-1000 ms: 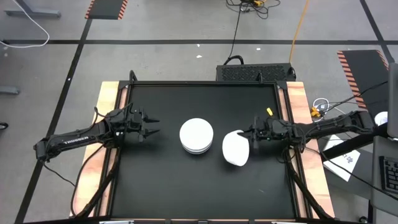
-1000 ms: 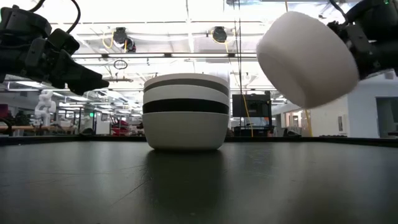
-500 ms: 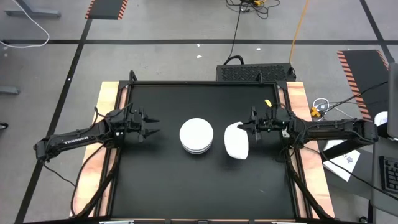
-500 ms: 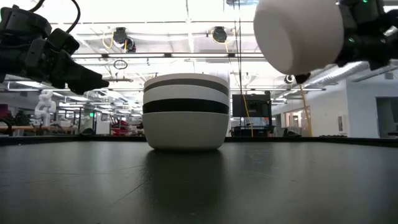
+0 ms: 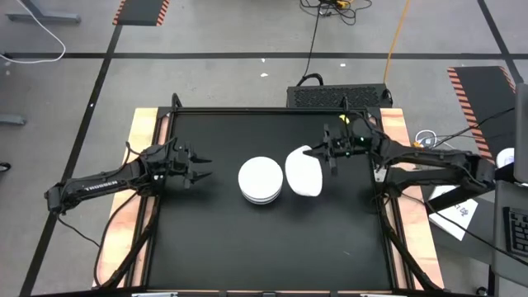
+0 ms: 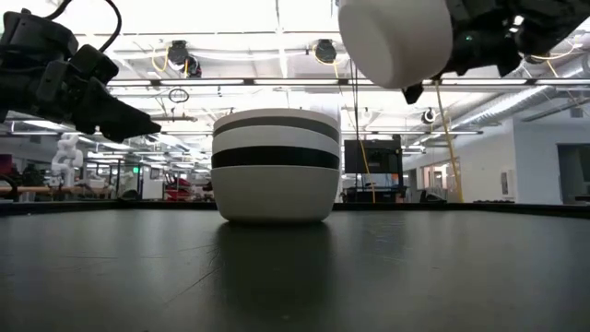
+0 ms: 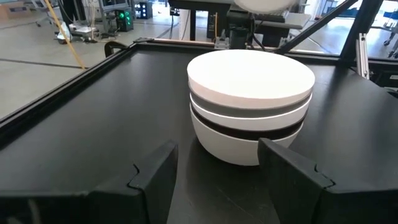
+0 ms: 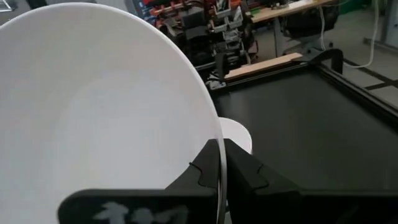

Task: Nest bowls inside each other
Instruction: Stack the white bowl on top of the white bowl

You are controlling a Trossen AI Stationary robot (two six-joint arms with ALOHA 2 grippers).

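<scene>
Bowls stacked (image 5: pixel 261 180) upright at centre of black table (image 5: pixel 206 239), white bowl (image 5: pixel 304 172) raised just beside stack, tilted, rim clamped by right gripper (image 5: pixel 330 153), left gripper (image 5: pixel 200 167) fingers apart, hovering left of stack, empty.

One nested stack of bowls (image 5: pixel 261 180) on the table, one loose white bowl (image 5: pixel 304 172) held, two grippers.

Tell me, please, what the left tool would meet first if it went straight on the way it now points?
Most likely the stack of bowls: the open left tool aims straight at its side across bare black table, though its height relative to the stack is uncertain.
</scene>
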